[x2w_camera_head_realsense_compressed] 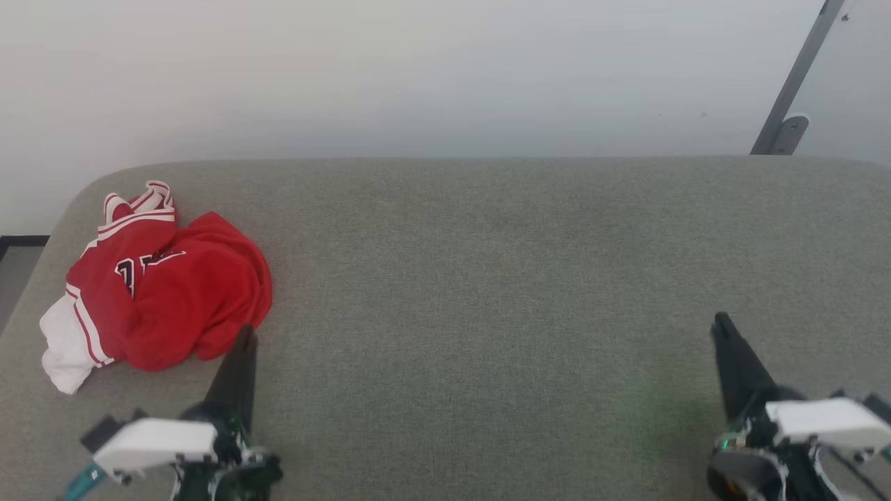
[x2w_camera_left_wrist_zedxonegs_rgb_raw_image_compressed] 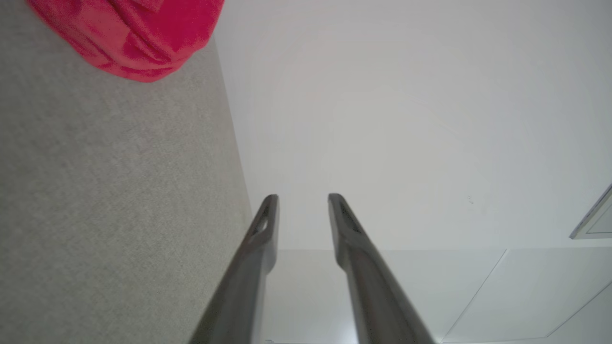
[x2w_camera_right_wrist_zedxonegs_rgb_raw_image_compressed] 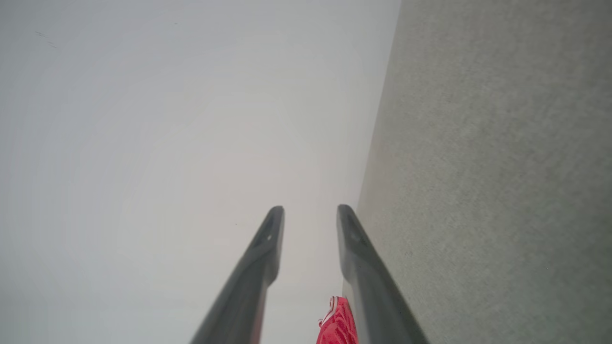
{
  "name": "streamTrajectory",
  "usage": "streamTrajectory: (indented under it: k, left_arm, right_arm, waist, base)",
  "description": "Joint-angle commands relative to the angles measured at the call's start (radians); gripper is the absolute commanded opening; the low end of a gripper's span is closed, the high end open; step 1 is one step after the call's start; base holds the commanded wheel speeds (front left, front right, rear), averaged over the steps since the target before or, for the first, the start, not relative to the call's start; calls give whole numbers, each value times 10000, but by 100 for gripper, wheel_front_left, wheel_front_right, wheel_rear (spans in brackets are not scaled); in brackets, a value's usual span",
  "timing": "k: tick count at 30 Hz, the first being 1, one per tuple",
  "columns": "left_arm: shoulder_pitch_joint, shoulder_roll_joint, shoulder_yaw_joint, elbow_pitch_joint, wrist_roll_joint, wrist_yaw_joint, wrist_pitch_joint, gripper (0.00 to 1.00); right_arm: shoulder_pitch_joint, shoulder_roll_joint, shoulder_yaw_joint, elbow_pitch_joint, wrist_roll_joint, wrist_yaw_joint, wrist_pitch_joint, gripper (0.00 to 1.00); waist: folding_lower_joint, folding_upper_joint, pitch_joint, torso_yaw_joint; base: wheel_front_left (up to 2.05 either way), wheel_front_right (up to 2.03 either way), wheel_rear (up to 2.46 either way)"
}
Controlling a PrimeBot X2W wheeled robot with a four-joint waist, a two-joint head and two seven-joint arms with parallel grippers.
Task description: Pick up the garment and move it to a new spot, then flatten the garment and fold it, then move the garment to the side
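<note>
Grey fabric-covered worktop (x2w_camera_head_realsense_compressed: 487, 278) stands against a plain pale wall (x2w_camera_head_realsense_compressed: 418, 69). The garment (x2w_camera_head_realsense_compressed: 167, 285) lies crumpled in a heap at the far left of the worktop, near its rounded corner. It is mostly red, with dark white-outlined lettering partly showing, striped trim at the far end and a white sleeve spilling toward the near left edge. Left tool (x2w_camera_head_realsense_compressed: 245, 332) sits at the near left, its tip just beside the garment's near right edge. In the left wrist view the cloth lies apart from the fingers (x2w_camera_left_wrist_zedxonegs_rgb_raw_image_compressed: 260, 229). These stand partly open with a clear gap, holding nothing. Right tool (x2w_camera_head_realsense_compressed: 724, 323) sits at the near right, well apart from the garment, likewise partly open and empty. A grey metal bracket (x2w_camera_head_realsense_compressed: 786, 104) leans on the wall at far right.
</note>
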Motion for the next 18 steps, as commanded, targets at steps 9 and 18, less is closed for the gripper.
streamTrajectory:
  k: [9, 18]
  left_arm:
    - [227, -11, -194, -217, -59, 152, -282, 100]
    - [371, 169, -428, -719, 441, 586, -734, 100]
  right_arm:
    - [134, 11, 280, -47, -228, 0, -299, 100]
    - [38, -142, 680, -108, -1102, 0, -735, 100]
  waist:
    - [0, 0, -3, -1]
    - [0, 0, -14, -1]
  base:
    - [0, 0, 0]
    - [0, 0, 0]
